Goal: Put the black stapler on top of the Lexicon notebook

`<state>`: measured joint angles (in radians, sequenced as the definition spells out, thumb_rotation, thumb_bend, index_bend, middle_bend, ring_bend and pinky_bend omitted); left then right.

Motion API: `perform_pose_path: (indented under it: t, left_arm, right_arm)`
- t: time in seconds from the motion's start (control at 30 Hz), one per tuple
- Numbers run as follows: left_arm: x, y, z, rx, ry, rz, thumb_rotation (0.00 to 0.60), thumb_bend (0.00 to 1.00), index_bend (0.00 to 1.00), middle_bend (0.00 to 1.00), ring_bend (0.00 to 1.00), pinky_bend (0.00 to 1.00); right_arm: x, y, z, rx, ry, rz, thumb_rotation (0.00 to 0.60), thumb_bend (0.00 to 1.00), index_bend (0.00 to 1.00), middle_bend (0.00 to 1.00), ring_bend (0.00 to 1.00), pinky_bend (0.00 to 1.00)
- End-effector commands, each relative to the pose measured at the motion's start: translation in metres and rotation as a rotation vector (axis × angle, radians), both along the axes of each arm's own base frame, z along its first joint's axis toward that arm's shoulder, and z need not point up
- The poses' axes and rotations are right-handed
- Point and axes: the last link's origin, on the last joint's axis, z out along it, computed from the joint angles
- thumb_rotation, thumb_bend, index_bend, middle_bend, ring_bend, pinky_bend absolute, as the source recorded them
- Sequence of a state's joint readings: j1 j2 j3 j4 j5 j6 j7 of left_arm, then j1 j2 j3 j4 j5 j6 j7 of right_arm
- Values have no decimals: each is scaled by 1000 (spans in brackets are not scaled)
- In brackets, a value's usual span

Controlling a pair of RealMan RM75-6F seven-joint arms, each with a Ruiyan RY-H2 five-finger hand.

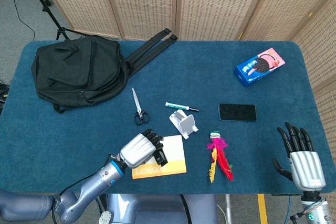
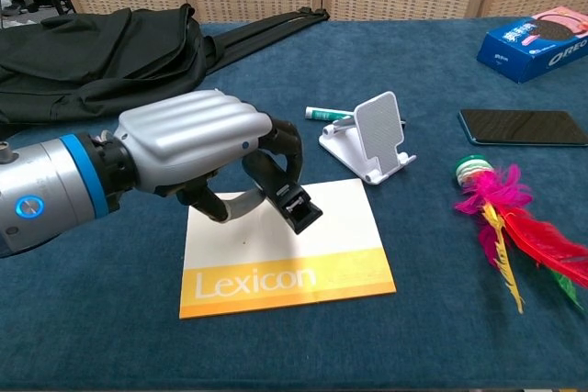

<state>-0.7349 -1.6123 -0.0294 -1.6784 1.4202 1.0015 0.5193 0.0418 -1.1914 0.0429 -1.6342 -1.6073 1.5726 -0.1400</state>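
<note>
My left hand (image 2: 197, 149) (image 1: 139, 149) grips the black stapler (image 2: 292, 199) (image 1: 160, 153), which pokes out below the curled fingers. It hovers just over the white part of the Lexicon notebook (image 2: 276, 268) (image 1: 170, 162), a white pad with an orange band lying flat near the table's front edge. The stapler tilts down toward the cover; whether it touches the cover I cannot tell. My right hand (image 1: 300, 153) hovers at the front right corner, fingers spread, holding nothing.
A white phone stand (image 2: 372, 140) and a green marker (image 2: 323, 114) lie just behind the notebook. Scissors (image 1: 138, 107), a black backpack (image 1: 79, 72), a phone (image 1: 237, 112), an Oreo box (image 1: 260, 67) and a feather toy (image 2: 501, 218) are spread around.
</note>
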Motion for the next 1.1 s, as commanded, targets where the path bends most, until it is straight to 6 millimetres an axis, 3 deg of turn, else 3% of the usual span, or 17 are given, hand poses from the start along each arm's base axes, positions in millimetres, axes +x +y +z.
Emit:
perform_pose_path:
  t: [0.03,0.73,1.1]
  left_arm:
    - [-2,0,1,-5,13,-4,600,501,612,322,283,251]
    - [-9,-1,-3,-18,85,-5,600,420,607,321,282,251]
    - [-10,0,-2,-3,102,8,600,404,458,266,251,251]
  right_arm:
    - [0,0,-1,3,2,2,600,337,67,0,0,0]
    - [1,0,-1,-2,2,1,600,337,67,0,0,0]
    - [1,1,-1,-3,5,2,600,337,67,0,0,0]
